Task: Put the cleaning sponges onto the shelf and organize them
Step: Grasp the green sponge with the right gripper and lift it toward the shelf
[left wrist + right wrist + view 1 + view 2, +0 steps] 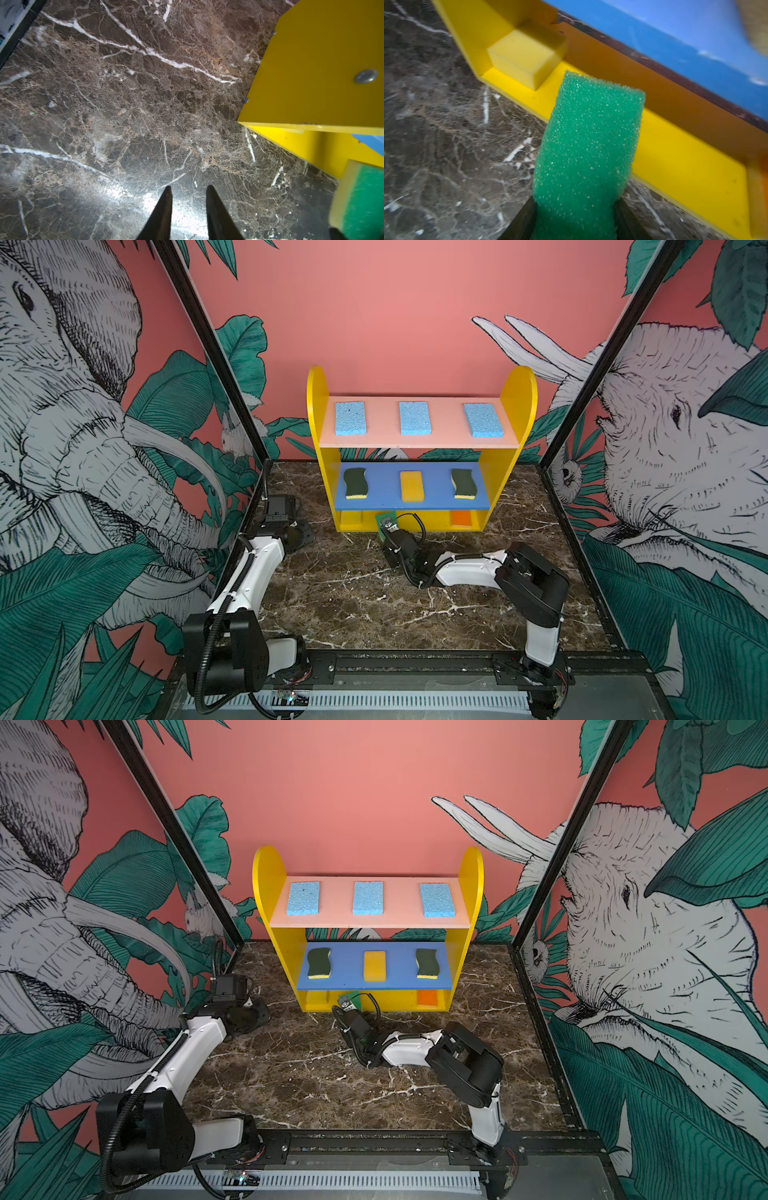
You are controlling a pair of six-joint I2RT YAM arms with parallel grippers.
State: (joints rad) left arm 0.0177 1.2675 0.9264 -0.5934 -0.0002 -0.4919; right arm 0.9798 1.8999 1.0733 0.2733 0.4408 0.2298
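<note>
The shelf stands at the back. Three light-blue sponges lie on its pink top board. On the blue middle board a yellow sponge sits between two wavy dark-green ones. The yellow base holds a yellow sponge at the left and an orange one at the right. My right gripper is shut on the bright green sponge, whose far end reaches over the base's front edge, left of middle. My left gripper hangs open and empty over the table, left of the shelf.
The dark marble table spreads in front of the shelf. Black frame posts and patterned side walls close in both sides. The shelf's yellow side panel is close to the left gripper.
</note>
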